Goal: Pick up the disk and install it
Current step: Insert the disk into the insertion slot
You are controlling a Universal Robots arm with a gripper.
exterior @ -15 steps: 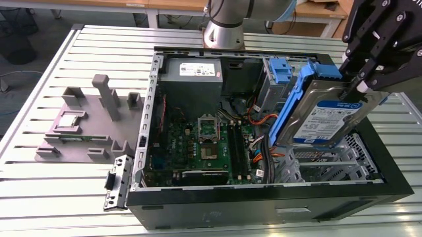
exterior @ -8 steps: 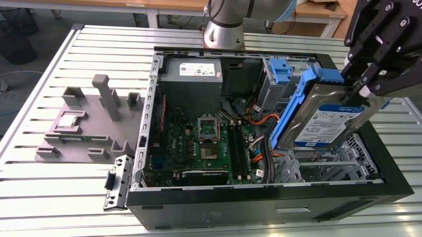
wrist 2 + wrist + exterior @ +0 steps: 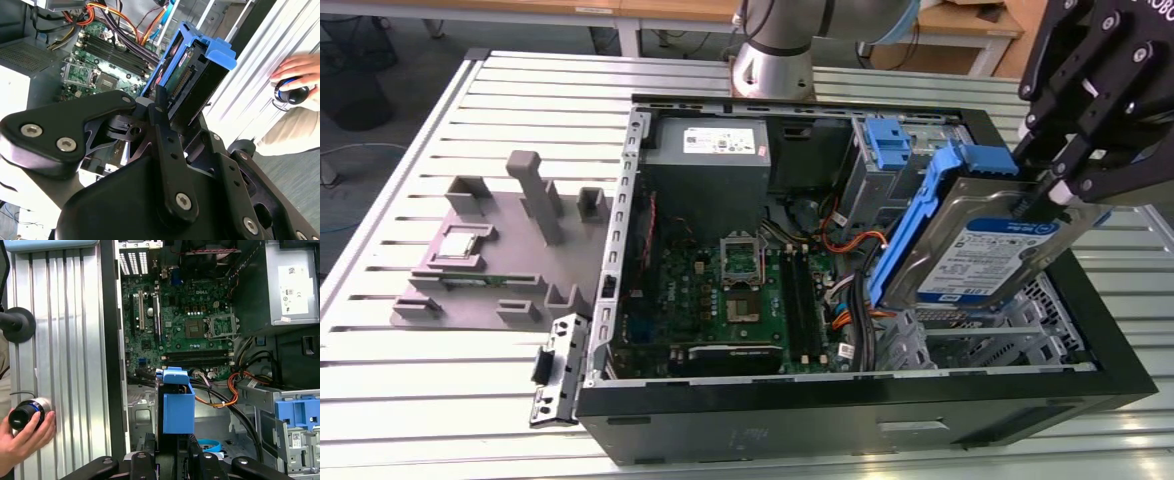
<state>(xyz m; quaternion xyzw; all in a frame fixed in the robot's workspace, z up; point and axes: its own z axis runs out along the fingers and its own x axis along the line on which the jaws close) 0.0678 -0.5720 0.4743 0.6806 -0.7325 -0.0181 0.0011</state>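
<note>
**Position of the disk.** The disk (image 3: 981, 250) is held on edge and tilted, with its labelled face turned toward the exterior view. Its blue carrier (image 3: 914, 225) runs along the side nearer the motherboard (image 3: 747, 290). The disk is located above the metal drive cage (image 3: 974, 335), at the exterior view's right of the open computer case (image 3: 854, 400). Whether its lower edge touches the cage cannot be told.

**Gripper.** The gripper (image 3: 1051, 195) is pressed together on the disk's upper edge, and the disk is pinched between its fingers.

**Surroundings.** A bundle of orange and black cables (image 3: 847, 245) lies just beside the carrier. A second blue bracket (image 3: 891, 145) is seated in the bay near the power supply (image 3: 707, 140). A grey fixture (image 3: 494, 250) stands on the slatted table (image 3: 427, 400), close beside the case. In the first wrist view, a person's hand (image 3: 25, 437) is placed around a black knob (image 3: 22, 415) beside the case.

**Hazards.**
- The disk is gripped at one edge only, so it may pivot or slip under its own weight.
- If the tilt is not matched to the cage, the carrier may catch on the cage rim and jam.
- The nearby cables may be snagged or trapped beneath the carrier.
- A dropped disk may strike the motherboard.
</note>
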